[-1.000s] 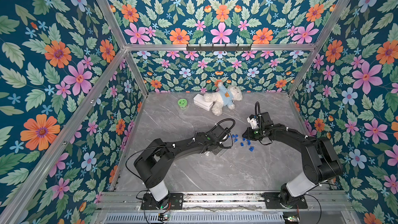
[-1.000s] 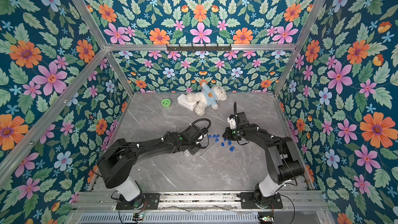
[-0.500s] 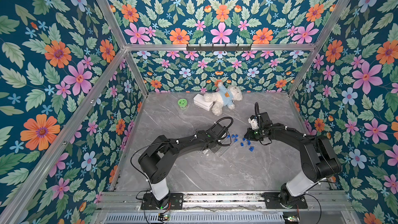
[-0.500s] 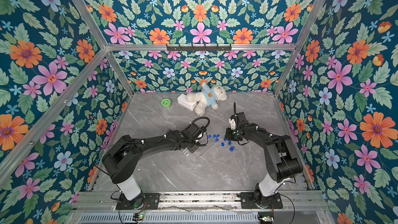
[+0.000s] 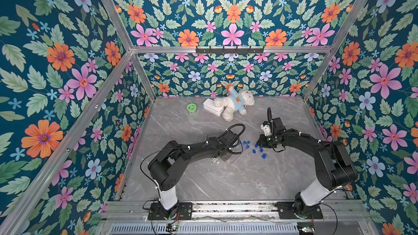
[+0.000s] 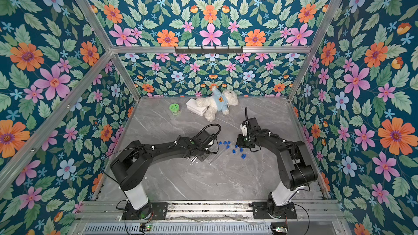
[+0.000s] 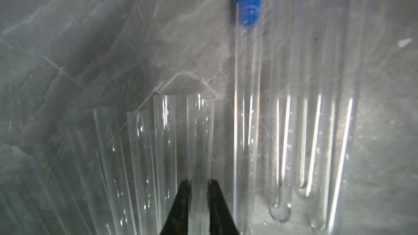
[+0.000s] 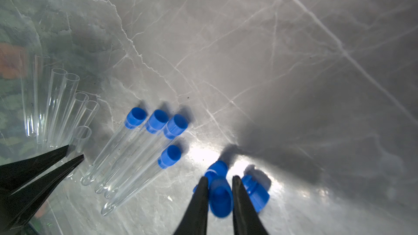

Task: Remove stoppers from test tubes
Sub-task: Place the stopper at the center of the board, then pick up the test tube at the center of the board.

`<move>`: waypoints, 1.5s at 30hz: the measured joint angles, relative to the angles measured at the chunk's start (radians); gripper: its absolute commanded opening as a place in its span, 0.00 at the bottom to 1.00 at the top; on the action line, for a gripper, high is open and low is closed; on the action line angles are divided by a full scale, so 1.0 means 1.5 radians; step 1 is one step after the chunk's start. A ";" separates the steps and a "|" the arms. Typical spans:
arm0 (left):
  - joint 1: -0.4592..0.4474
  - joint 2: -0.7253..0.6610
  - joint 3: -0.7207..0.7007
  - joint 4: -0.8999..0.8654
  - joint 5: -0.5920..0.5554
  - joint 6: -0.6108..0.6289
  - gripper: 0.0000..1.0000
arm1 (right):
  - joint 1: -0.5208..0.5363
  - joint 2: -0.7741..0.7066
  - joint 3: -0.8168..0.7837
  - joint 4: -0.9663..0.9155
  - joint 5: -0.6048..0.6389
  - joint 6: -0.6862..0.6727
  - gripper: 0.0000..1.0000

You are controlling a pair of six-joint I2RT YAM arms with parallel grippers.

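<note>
The long clear test tubes [image 7: 247, 114] are smooth and glossy. The stubby blue ribbed stoppers [image 8: 173, 155] look like matt plastic; the grey veined tabletop [image 8: 282, 53] is polished, marble-like.

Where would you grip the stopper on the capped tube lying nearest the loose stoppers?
Probably the stopper by its wide blue head, sticking out past the mouth of the tube: jaws across its width, coming from above, since the tube lies flat on the marble.
</note>
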 measured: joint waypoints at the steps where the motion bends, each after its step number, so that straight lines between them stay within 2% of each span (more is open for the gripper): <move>1: 0.000 0.000 -0.001 0.000 0.000 -0.001 0.08 | 0.000 -0.001 0.000 0.000 0.002 0.000 0.24; 6: 0.000 0.002 -0.001 0.002 0.000 -0.004 0.12 | 0.000 -0.006 -0.002 0.000 0.005 0.000 0.26; 14: 0.000 -0.001 -0.002 0.002 0.000 -0.005 0.27 | 0.000 -0.022 -0.008 0.001 0.007 0.000 0.32; 25: 0.000 -0.015 0.007 -0.003 0.000 -0.004 0.27 | 0.000 -0.040 -0.014 0.008 0.009 0.000 0.41; 29: 0.000 -0.020 0.018 -0.006 0.001 -0.004 0.28 | 0.000 -0.053 -0.019 0.012 0.011 0.000 0.50; 33: -0.001 -0.010 0.039 -0.006 0.005 -0.004 0.28 | 0.000 -0.067 -0.026 0.019 0.012 0.000 0.66; 36: -0.001 0.008 0.062 -0.005 0.015 -0.004 0.28 | -0.001 -0.072 -0.032 0.025 0.015 0.001 0.72; 40: -0.004 0.033 0.091 -0.005 0.024 -0.004 0.28 | -0.004 -0.099 -0.052 0.042 0.012 0.011 0.77; 45: -0.008 0.058 0.121 -0.005 0.036 -0.002 0.29 | -0.037 -0.135 -0.083 0.078 -0.004 0.030 0.78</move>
